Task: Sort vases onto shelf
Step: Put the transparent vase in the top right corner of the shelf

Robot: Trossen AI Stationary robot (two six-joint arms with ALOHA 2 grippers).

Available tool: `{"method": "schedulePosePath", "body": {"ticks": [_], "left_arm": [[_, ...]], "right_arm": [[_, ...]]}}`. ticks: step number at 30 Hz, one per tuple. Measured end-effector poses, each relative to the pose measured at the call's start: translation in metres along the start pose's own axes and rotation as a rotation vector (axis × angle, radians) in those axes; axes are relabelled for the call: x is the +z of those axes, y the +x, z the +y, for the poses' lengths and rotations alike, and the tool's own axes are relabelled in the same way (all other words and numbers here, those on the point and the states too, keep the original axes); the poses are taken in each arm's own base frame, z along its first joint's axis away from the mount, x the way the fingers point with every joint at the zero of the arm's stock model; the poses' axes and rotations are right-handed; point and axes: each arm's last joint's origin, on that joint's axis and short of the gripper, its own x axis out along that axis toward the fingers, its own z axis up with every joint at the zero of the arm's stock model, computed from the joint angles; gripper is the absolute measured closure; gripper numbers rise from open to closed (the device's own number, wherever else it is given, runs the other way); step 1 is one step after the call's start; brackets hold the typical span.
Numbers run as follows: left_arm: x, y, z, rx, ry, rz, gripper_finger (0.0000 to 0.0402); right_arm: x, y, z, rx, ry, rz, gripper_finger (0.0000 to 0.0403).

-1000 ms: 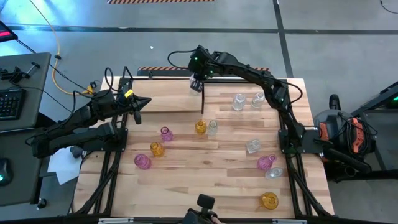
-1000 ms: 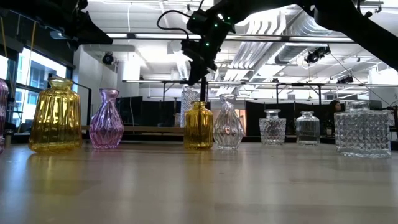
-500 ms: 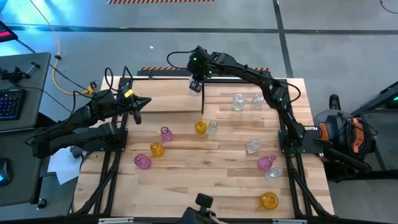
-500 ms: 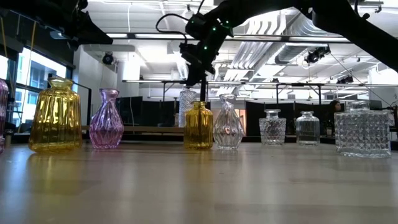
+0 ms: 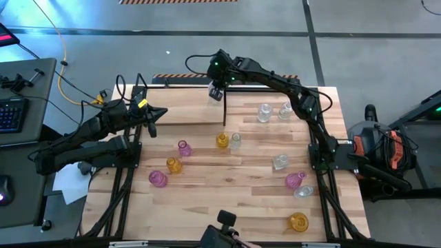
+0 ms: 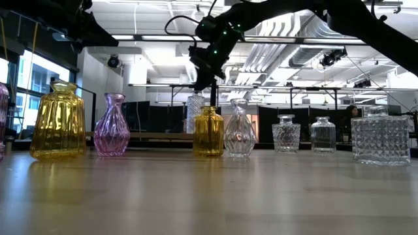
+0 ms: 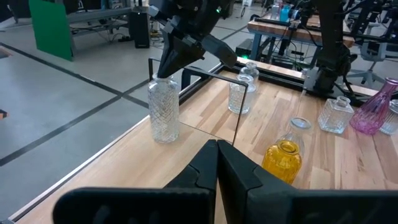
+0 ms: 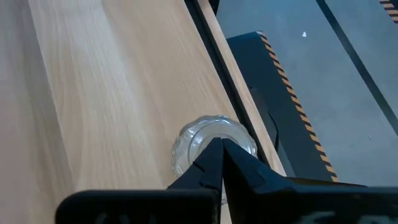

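A tall clear vase (image 7: 163,109) stands on its base on the shelf's pale board (image 7: 205,102), near the table's far edge. My right gripper (image 8: 217,144) is shut, slanting down from above, its tips at this vase's mouth (image 8: 198,132). My left gripper (image 7: 216,144) is shut and empty, waiting above the table's left side (image 5: 160,112). On the tabletop, an amber vase (image 5: 222,140) and a clear vase (image 5: 236,140) stand side by side in the middle. A pink vase (image 5: 184,147) stands to their left. My right gripper's shut fingertips sit at the clear vase's mouth, coming slanting from above. The fingers themselves hide the meeting place, so I cannot tell whether they touch the rim. The vase stands upright on the shelf board.
More vases stand scattered: amber (image 5: 173,164) and pink (image 5: 158,179) at the left; two clear ones (image 5: 264,112) (image 5: 286,110) at the far right; clear (image 5: 280,162), pink (image 5: 295,180) and amber (image 5: 298,222) at the near right. The shelf's black divider (image 7: 239,112) stands upright.
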Motion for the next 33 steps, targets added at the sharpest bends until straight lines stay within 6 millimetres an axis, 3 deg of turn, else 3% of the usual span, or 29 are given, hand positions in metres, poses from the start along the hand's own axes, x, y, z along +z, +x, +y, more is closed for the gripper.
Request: {"method": "schedulePosePath", "body": {"ticks": [18,33], "left_arm": [[0.0,0.0,0.0,0.0,0.002,0.0,0.0401],[0.0,0.0,0.0,0.0,0.002,0.0,0.0401]], "right_arm": [[-0.002,0.001,-0.012,-0.07,-0.001,0.005,0.0403],[0.0,0.002,-0.009,-0.075,-0.004,-0.006,0.0403]]}}
